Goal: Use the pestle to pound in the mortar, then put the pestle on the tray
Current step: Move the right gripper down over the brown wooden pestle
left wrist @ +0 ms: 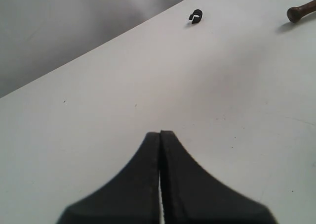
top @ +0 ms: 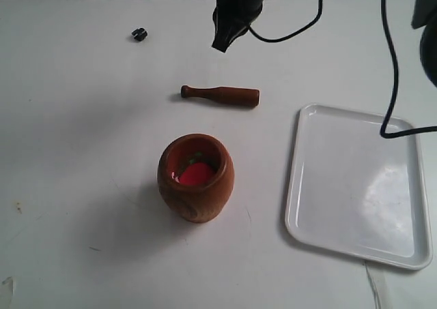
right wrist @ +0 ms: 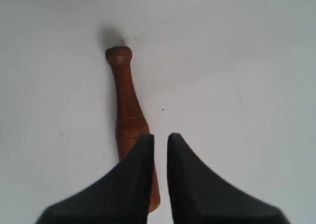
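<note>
The pestle (top: 220,95) lies flat on the desk (top: 82,186), beyond the mortar (top: 196,177) and left of the tray (top: 358,186). It is probably stiff, light, smooth wood that may roll, best taken by its narrow handle. The right end effector (right wrist: 159,137) hangs above it, barely parted and empty. The left end effector (left wrist: 160,133) is closed and empty.

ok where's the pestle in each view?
Exterior: pestle lies on the table, above the mortar in the picture, left of the tray.
Left wrist: only its knob end, at the upper right edge.
Right wrist: centre-left, thick end behind the left claw.
Shared landmark: the knob shows in all three.
</note>
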Robot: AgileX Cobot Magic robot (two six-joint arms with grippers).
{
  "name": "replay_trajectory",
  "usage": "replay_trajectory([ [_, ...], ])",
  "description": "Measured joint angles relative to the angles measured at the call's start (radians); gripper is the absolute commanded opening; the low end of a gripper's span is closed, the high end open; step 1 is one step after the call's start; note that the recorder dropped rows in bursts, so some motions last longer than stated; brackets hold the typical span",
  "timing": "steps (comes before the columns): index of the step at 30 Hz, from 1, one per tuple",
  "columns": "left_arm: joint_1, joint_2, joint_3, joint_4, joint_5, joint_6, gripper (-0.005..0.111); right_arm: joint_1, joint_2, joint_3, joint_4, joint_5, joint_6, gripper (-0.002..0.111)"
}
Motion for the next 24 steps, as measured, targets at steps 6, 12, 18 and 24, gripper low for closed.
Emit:
replay_trajectory([
  [6,0.000,0.000,0.000,0.000,0.000,0.000,0.000,0.039,0.049,0.000,0.000,0.004,-0.063,0.068],
  [12,0.000,0.000,0.000,0.000,0.000,0.000,0.000,0.076,0.074,-0.002,-0.011,-0.027,-0.074,0.070],
  [18,0.000,0.000,0.000,0.000,0.000,0.000,0.000,0.085,0.115,-0.002,-0.046,-0.050,-0.089,0.070],
  [24,0.000,0.000,0.000,0.000,0.000,0.000,0.000,0.085,0.135,-0.002,-0.062,-0.077,-0.091,0.069],
])
